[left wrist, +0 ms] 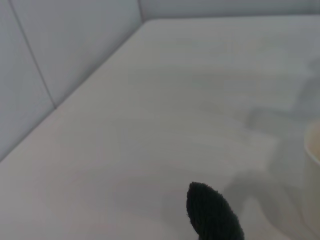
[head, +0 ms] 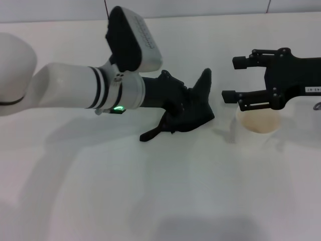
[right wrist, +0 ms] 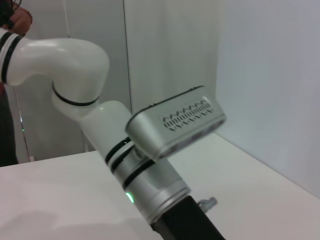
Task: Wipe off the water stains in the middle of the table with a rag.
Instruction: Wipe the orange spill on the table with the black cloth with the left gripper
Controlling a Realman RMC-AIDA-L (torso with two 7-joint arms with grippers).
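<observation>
The left gripper (head: 175, 103) is pinched shut on the rag (head: 193, 113), which bunches around and just ahead of its fingers, low over the middle of the table (head: 150, 191). The rag looks soft, light and limp — a pointed corner stands up past the gripper and a thin strip trails down beside it, so it will drape and fold rather than hold a shape. A grip on the bunched middle, as here, seems right; the loose corners would only drag.

The right gripper (head: 239, 80) hangs with its fingers spread just above a whitish cup (head: 258, 123), near the rag's far side.

The water stains are not visible — possibly under the rag or the arm. The left fingertips themselves are buried in dark cloth.
</observation>
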